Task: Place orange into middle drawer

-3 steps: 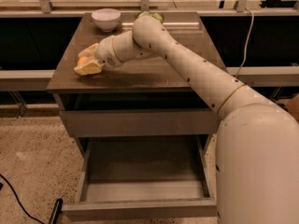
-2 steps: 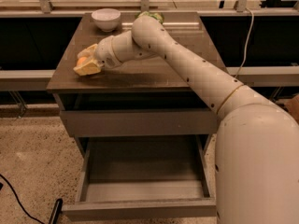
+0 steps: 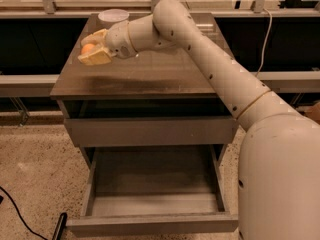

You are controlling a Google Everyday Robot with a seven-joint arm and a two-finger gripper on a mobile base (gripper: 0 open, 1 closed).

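Note:
The orange [image 3: 88, 48] is a small round fruit held between the yellowish fingers [image 3: 95, 58] of my gripper [image 3: 92, 48]. The gripper is shut on it and holds it a little above the left part of the dark tabletop [image 3: 150, 74]. The middle drawer [image 3: 150, 223] is pulled out wide below the shut top drawer [image 3: 150, 131]. Its grey floor is bare. The gripper is above and behind the open drawer, towards the left.
A white bowl [image 3: 114, 15] stands at the back left of the tabletop, just behind the gripper. My arm [image 3: 210, 54] crosses the tabletop from the right and my white body [image 3: 280, 174] fills the lower right. A black cable [image 3: 20, 215] lies on the floor at left.
The gripper has risen from the tabletop with the orange between its fingers. The drawers have not moved.

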